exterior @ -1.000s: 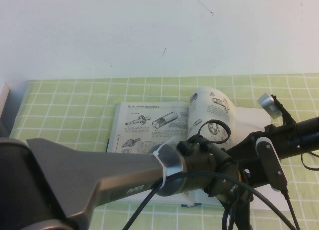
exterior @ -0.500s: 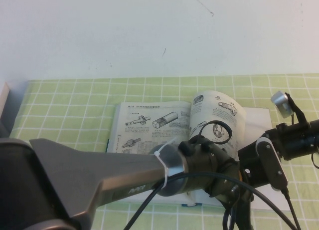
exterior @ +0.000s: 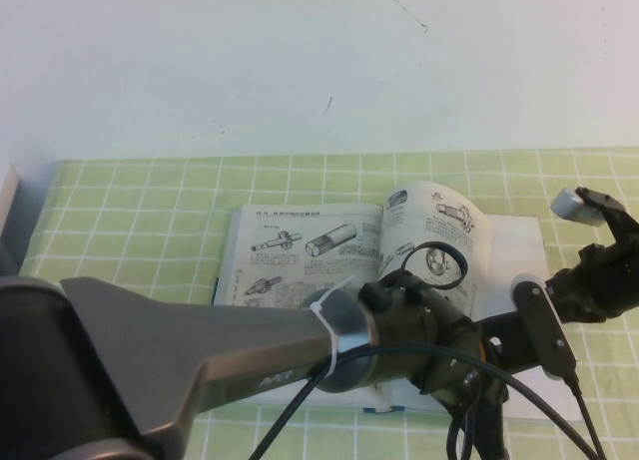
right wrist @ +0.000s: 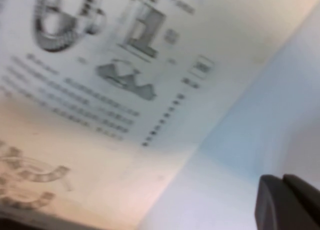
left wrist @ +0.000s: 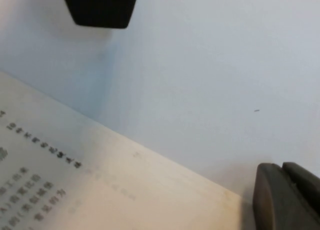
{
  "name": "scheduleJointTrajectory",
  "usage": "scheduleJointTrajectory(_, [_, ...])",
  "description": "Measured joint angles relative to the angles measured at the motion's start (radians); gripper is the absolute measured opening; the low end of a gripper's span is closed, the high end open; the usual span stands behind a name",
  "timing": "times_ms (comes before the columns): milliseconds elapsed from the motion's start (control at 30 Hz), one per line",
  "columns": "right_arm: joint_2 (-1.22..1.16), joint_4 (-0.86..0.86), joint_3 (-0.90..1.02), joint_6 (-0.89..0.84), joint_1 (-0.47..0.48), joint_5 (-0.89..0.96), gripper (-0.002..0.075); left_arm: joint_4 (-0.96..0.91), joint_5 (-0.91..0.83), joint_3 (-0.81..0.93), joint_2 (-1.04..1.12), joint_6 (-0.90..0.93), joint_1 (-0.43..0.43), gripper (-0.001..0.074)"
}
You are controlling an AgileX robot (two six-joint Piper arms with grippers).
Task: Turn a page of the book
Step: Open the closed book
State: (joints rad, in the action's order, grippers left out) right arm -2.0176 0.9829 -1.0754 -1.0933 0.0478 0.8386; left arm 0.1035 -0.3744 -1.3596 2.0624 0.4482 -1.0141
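The book [exterior: 300, 242] lies open on the green checked cloth. Its left sheet shows shaft and cylinder drawings. The page [exterior: 431, 230] with round coupling drawings bulges up near the spine over the blank right-hand sheet [exterior: 511, 242]. It also shows in the right wrist view [right wrist: 100, 80]. My left gripper [left wrist: 192, 105] is shut and empty, low over the blank sheet beside the printed page's edge. My right gripper [exterior: 569, 290] is over the blank sheet near the book's right edge, apart from the page. Its fingers [right wrist: 287, 202] are shut, and it holds nothing.
My left arm [exterior: 200, 370] fills the front of the high view and hides part of the book's middle. The white wall [exterior: 300, 71] stands behind the table. A white object [exterior: 8, 196] sits at the cloth's far left edge.
My right arm has drawn back to the right, away from the raised page. The page has spread slightly wider and stays bulged up. My left arm has not moved.
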Motion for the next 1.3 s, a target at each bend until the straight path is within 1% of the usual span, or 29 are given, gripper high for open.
scheduleJointTrajectory(200, [0.002, -0.076, 0.003, 0.043, -0.032, -0.068, -0.0001, -0.017, 0.0, 0.0, 0.0, -0.023, 0.0, -0.0002])
scheduleJointTrajectory(367, [0.012, -0.12, 0.001, 0.083, -0.06, -0.099, -0.0001, -0.104, 0.0, 0.0, 0.0, -0.137, 0.0, -0.0002])
scheduleJointTrajectory(467, [0.014, -0.136, 0.001, 0.106, -0.067, -0.106, -0.0001, -0.226, 0.0, 0.0, 0.0, -0.272, -0.002, -0.0002])
scheduleJointTrajectory(667, [0.016, -0.153, -0.001, 0.143, -0.07, -0.111, -0.0001, -0.539, -0.029, 0.0, 0.005, -0.571, -0.002, -0.0002])
scheduleJointTrajectory(833, [0.016, -0.157, -0.001, 0.157, -0.07, -0.111, -0.0001, -0.756, -0.119, -0.002, 0.005, -0.766, -0.002, -0.0002])
scheduleJointTrajectory(933, [0.016, -0.159, -0.001, 0.161, -0.07, -0.111, -0.0001, -0.842, -0.188, -0.002, 0.006, -0.849, -0.002, -0.0002])
scheduleJointTrajectory(1033, [0.016, -0.159, -0.001, 0.163, -0.07, -0.111, -0.0001, -0.895, -0.267, -0.002, 0.004, -0.929, 0.0, -0.0002])
scheduleJointTrajectory(1100, [0.016, -0.159, -0.001, 0.164, -0.071, -0.108, -0.0001, -0.91, -0.289, 0.0, -0.01, -0.967, 0.0, -0.0002])
scheduleJointTrajectory(1300, [0.018, -0.163, -0.003, 0.164, -0.073, -0.103, -0.0001, -0.881, -0.371, 0.021, -0.106, -1.001, 0.019, -0.0002])
